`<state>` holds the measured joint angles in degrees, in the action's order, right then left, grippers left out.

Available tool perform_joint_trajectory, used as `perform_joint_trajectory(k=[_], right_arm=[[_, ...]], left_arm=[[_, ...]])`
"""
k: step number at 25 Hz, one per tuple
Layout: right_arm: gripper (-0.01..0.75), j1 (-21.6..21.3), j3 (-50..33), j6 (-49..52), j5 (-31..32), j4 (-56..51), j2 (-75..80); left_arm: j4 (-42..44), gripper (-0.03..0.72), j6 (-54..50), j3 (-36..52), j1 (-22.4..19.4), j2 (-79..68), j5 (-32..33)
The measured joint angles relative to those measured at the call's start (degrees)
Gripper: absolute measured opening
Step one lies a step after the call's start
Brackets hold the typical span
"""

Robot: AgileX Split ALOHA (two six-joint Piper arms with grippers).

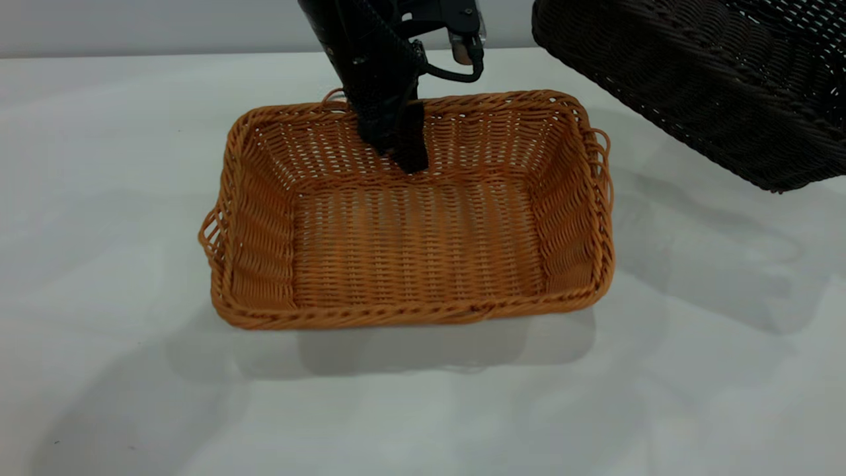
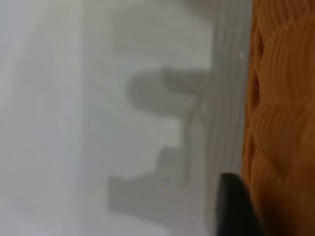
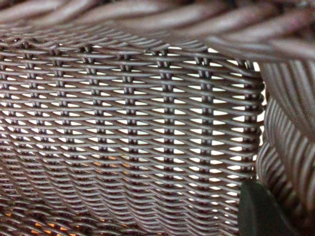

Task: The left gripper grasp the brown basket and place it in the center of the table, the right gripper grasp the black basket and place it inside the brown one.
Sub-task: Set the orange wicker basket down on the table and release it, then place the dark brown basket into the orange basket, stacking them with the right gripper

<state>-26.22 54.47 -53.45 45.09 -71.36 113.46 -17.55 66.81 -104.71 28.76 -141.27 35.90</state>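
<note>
Left claw [image 1: 403,142] opening at brown basket [image 1: 410,251] far wall; black basket [image 1: 714,73] tilted airborne, right claw state unclear.

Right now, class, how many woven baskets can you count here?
2. The brown basket sits on the table, left gripper at its far wall. The black basket hangs tilted, upper right.

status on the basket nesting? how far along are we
Done, apparently: the brown basket sits flat near the middle of the table. In hand: the left gripper is at the basket's far wall, and the black basket hangs tilted above the table to the brown one's right. The right gripper isn't clearly visible. Left: release the brown basket, lower the black one inside.
</note>
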Motion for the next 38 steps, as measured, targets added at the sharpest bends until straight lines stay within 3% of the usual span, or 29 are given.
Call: perform_joint_trajectory(k=[4,8,12,17,24,38], right_arm=[[0.087,0.16,1.35,1.27,0.49,0.62,0.0],[0.087,3.43,4.59,6.62,1.26,4.51,0.0],[0.087,11.98,7.85,14.26,1.72,11.79,0.0],[0.087,25.36,10.5,24.52,1.4,19.63,0.0],[0.087,38.15,10.75,30.34,-4.91,21.08,0.0],[0.087,39.94,13.1,30.73,-10.23,21.31,7.72]], left_arm=[[0.22,0.5,-10.34,0.0,-0.88,2.26,-2.5],[2.79,0.53,-23.34,0.0,-5.52,7.7,-1.04],[4.64,0.533,-33.4,0.0,-12.77,11.84,2.19],[4.8,0.533,-37.48,0.0,-19.84,12.89,3.44],[4.92,0.534,-37.94,0.0,-22.15,12.89,5.48],[3.94,0.534,-37.78,0.0,-22.15,12.89,5.53]])
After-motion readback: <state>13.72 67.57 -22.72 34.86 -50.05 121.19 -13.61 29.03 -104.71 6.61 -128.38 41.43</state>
